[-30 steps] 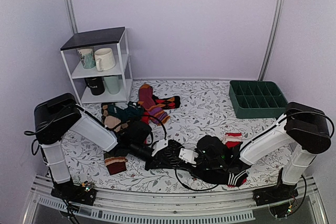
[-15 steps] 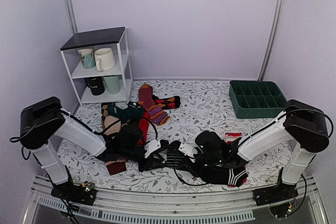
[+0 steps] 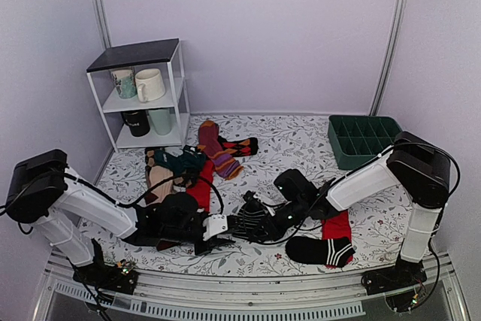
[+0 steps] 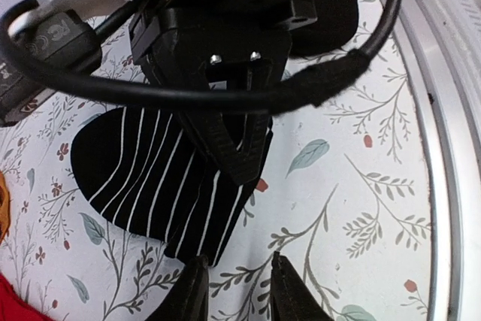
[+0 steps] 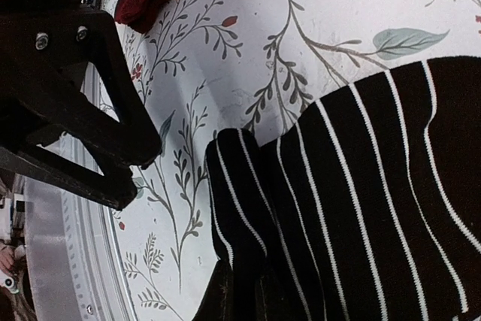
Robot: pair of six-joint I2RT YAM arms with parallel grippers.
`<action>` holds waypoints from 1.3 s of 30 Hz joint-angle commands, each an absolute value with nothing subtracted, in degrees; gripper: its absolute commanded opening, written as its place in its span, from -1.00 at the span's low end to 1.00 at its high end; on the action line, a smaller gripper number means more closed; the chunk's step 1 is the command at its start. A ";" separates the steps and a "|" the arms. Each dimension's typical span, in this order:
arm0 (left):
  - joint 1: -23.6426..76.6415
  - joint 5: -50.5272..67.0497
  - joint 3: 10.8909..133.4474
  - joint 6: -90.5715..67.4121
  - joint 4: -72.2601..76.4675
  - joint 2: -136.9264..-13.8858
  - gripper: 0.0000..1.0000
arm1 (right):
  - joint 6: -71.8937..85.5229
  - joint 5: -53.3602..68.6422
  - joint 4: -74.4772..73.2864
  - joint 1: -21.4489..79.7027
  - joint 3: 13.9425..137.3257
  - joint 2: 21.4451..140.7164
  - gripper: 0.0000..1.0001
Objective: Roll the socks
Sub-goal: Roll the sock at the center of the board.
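Left arm (image 3: 94, 204) and right arm (image 3: 361, 182) reach low, converging near six o'clock. Left tool (image 4: 237, 295) has its fingers slightly parted, gripping nothing; right tool (image 5: 240, 295) is pinched onto the socks (image 5: 361, 186).

One camera, high above the near edge, looks down over the whole table (image 3: 293, 152); both wrist cameras, low and facing each other, close in on the striped sock (image 4: 161, 178) from opposite sides.
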State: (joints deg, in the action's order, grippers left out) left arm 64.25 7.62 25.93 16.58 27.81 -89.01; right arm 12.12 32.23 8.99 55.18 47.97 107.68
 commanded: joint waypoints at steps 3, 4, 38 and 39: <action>65.56 2.13 26.96 20.52 34.30 -93.90 -0.38 | 15.06 34.68 -5.53 54.85 46.19 114.88 -0.98; 65.54 1.89 27.09 20.96 35.25 -94.61 -0.37 | 15.10 34.80 -5.60 54.92 46.20 115.09 -0.98; 66.06 8.72 31.45 20.09 32.57 -102.02 -0.87 | 15.17 36.20 -5.26 54.22 46.01 117.22 -0.97; 65.97 8.89 31.58 20.09 32.31 -102.27 -0.96 | 15.12 36.28 -5.20 54.23 46.05 117.24 -0.97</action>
